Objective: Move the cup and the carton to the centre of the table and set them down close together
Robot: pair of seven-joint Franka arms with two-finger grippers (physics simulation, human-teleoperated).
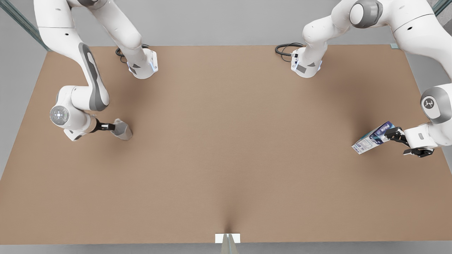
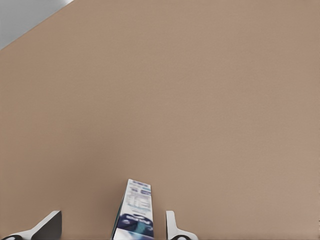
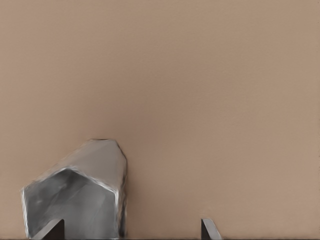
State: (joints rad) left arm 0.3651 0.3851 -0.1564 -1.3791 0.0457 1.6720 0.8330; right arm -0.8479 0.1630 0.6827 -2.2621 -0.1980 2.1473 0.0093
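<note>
left hand (image 1: 398,141) at carton (image 1: 372,138), right hand (image 1: 106,126) at cup (image 1: 122,129)

Table (image 1: 226,148): broad middle stretch lying bare, offering open passage between both sides

Cup (image 1: 122,129): sitting near the front view's left edge, right gripper (image 1: 112,127) standing at it, blocking that corner

Carton (image 1: 373,138): tilting near the front view's right edge, left gripper (image 1: 406,143) reaching around its end, fingers (image 2: 172,227) spread with gaps either side

Arm bases (image 1: 143,65) and cables (image 1: 287,49): occupying the far edge
</note>
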